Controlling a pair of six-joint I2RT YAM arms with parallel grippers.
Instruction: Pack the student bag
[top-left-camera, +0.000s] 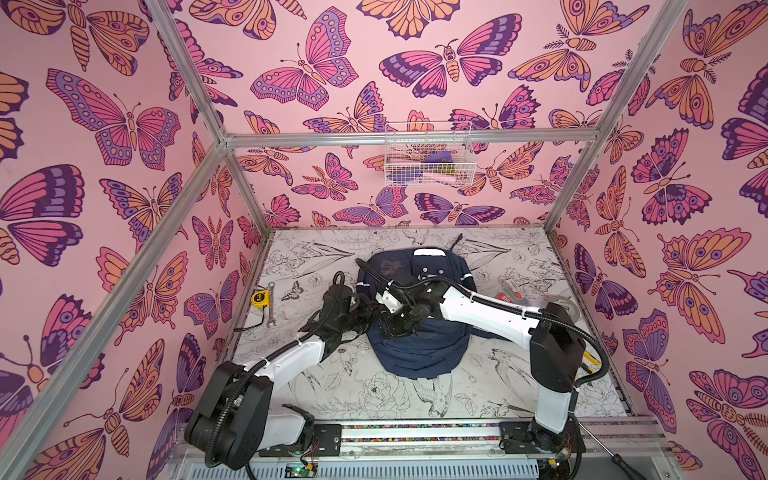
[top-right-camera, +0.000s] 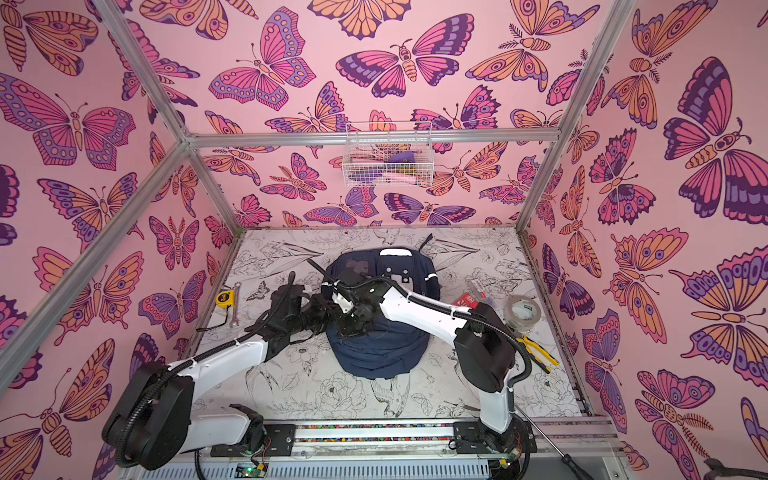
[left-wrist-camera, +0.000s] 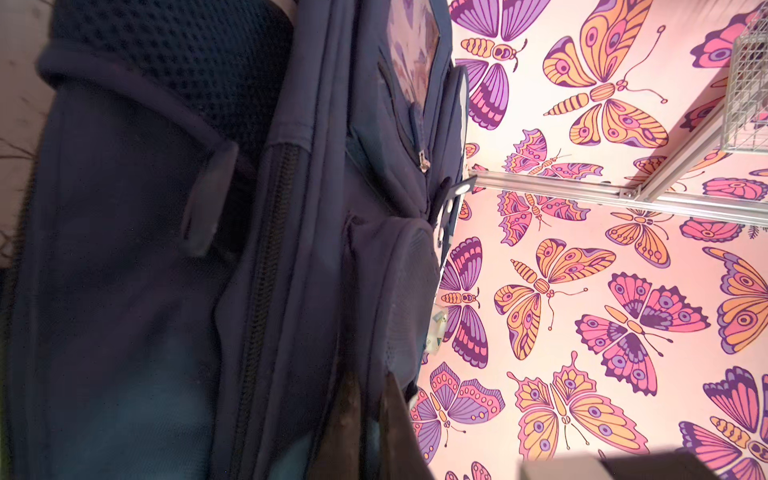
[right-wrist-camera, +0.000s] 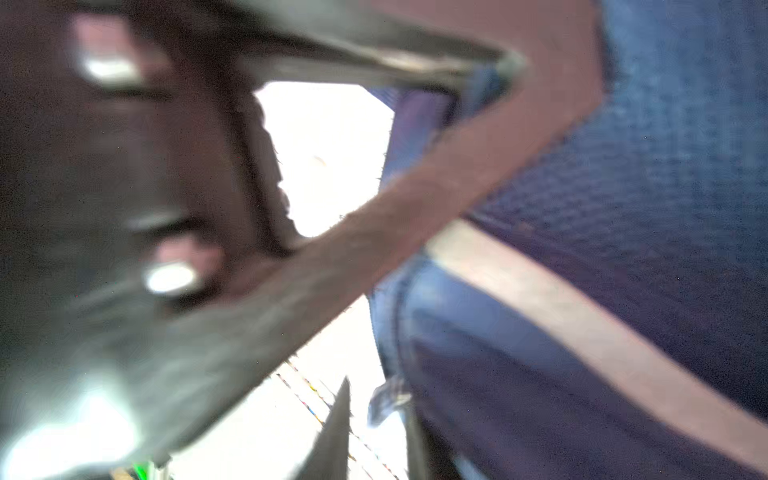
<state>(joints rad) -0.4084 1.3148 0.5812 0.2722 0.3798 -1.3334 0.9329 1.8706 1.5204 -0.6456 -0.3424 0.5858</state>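
Observation:
The student bag, a navy backpack with thin white stripes, lies flat in the middle of the table. Both grippers meet at its left side, halfway along. My left gripper is shut, pinching a fold of the bag's fabric beside a zip. My right gripper sits just beside it at the bag's edge, jaws apart with nothing between them. A small zip pull hangs just beyond the tips. The right wrist view is blurred.
A yellow tape measure and a wrench lie at the table's left. At the right are a red-and-white pack, a tape roll and yellow pliers. A wire basket hangs on the back wall.

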